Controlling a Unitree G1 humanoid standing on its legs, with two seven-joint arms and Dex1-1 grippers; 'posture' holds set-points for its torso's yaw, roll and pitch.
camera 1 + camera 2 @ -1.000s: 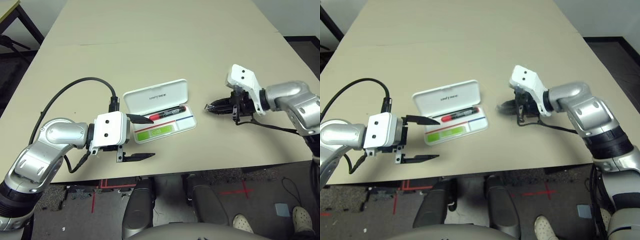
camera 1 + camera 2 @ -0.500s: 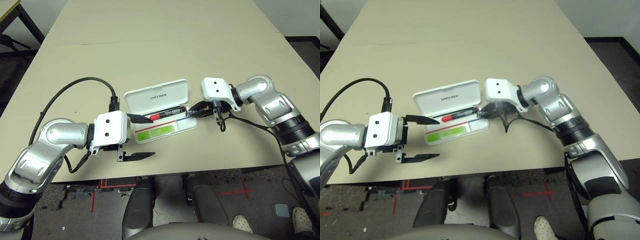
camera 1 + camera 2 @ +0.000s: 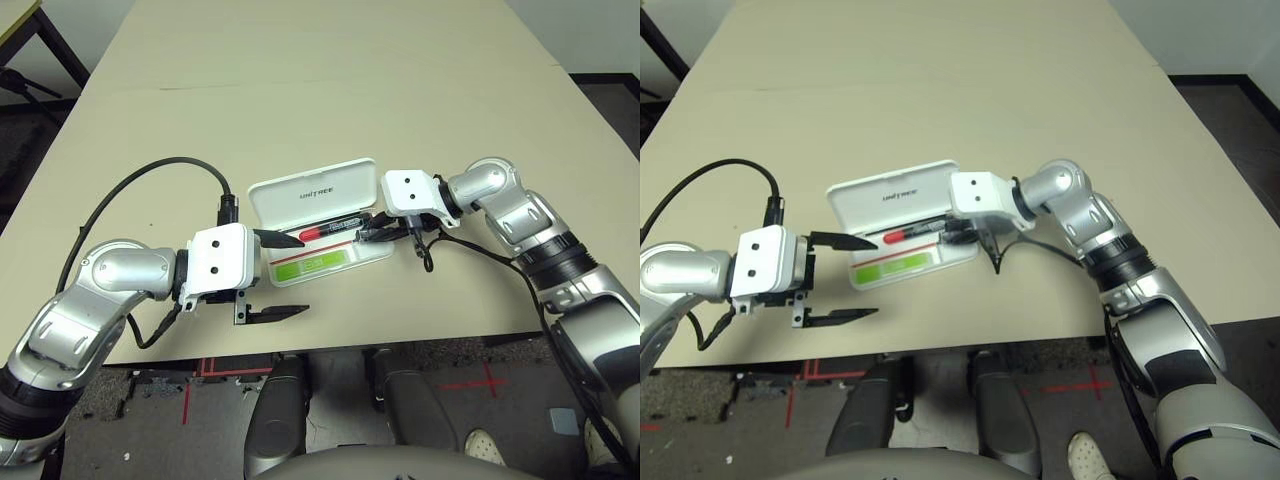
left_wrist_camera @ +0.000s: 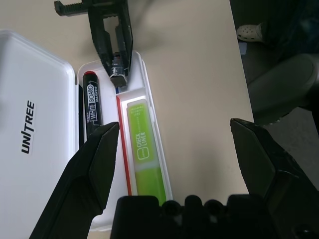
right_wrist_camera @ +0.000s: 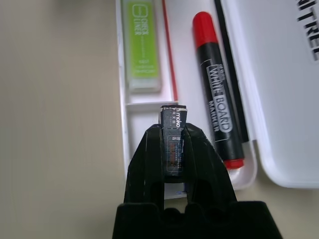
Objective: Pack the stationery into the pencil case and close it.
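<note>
The white pencil case [image 3: 312, 192] lies open on the table with its lid flipped back. In its tray lie a black marker with a red cap [image 3: 335, 224] and a lime-green highlighter [image 3: 312, 263]. My right gripper [image 3: 368, 234] hangs over the tray's right end, shut on a small grey piece [image 5: 173, 119] with a printed label. That piece sits just above the small end compartment, beside the marker [image 5: 219, 114]. My left gripper [image 3: 305, 276] stands open at the case's left end, its far finger over the tray near the red cap and its near finger in front of the case, holding nothing.
A black cable [image 3: 170, 170] loops from my left wrist across the table at the left. The table's front edge [image 3: 330, 345] runs close in front of my left gripper. Bare tabletop stretches beyond the case.
My right arm has swung left from the table's right side to the case's right end, carrying the grey piece. The left arm has not moved.
</note>
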